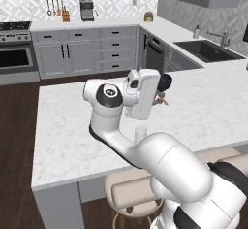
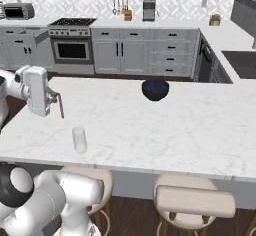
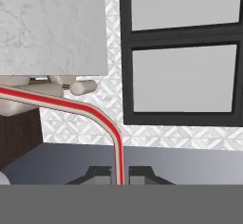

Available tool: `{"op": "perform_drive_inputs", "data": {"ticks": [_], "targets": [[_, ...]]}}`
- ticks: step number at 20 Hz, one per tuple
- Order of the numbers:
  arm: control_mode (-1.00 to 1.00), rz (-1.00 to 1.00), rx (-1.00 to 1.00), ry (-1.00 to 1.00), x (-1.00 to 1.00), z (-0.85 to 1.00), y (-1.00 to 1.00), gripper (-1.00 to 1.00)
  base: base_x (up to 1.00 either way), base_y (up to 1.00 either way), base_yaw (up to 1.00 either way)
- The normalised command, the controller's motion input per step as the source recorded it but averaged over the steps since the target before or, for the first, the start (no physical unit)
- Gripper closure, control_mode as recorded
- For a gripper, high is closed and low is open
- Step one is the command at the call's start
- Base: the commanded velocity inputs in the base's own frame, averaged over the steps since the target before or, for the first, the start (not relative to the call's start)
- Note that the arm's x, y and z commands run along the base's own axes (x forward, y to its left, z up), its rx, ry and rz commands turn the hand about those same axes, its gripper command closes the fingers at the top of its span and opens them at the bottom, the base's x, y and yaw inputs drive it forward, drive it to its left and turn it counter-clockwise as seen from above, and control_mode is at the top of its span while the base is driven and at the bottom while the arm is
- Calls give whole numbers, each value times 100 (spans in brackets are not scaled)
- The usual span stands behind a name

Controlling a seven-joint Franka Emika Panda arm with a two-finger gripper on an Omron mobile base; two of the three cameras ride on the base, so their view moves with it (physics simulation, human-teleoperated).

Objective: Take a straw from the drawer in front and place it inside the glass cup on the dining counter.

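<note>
My gripper (image 2: 54, 100) hovers above the left part of the dining counter (image 2: 175, 125), shut on the straw (image 2: 60, 105). The thin red straw hangs down from the fingers, clear of the marble. In the hand view the straw (image 3: 71, 105) rises between the fingertips (image 3: 97, 173) and bends off to the left, red with pale edges. The glass cup (image 2: 79, 139) stands upright on the counter, lower and to the right of the straw's end, apart from it. From the left base the cup (image 1: 140, 135) peeks out behind my arm, below the gripper (image 1: 159, 97). The drawer is open, at the far left of the back cabinets in the right base view.
A dark blue bowl (image 2: 155, 90) sits on the counter beyond the cup, right of the hand. Beige stools (image 2: 192, 195) stand along the near edge. Grey cabinets, an oven (image 2: 71, 50) and a sink (image 1: 208, 51) line the far walls.
</note>
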Motion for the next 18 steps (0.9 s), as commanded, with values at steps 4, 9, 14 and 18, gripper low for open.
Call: {"op": "perform_drive_inputs", "data": {"ticks": [4, 9, 14, 18], "targets": [[-100, 0, -3, 8, 5, -40, 0, 100, 0, 0, 0], [-100, 0, -6, 4, 23, -25, 0, 100, 0, 0, 0], [-100, 0, -4, 5, 40, -17, 0, 100, 0, 0, 0], [-100, 0, -4, 6, 45, -21, 0, 100, 0, 0, 0]]}}
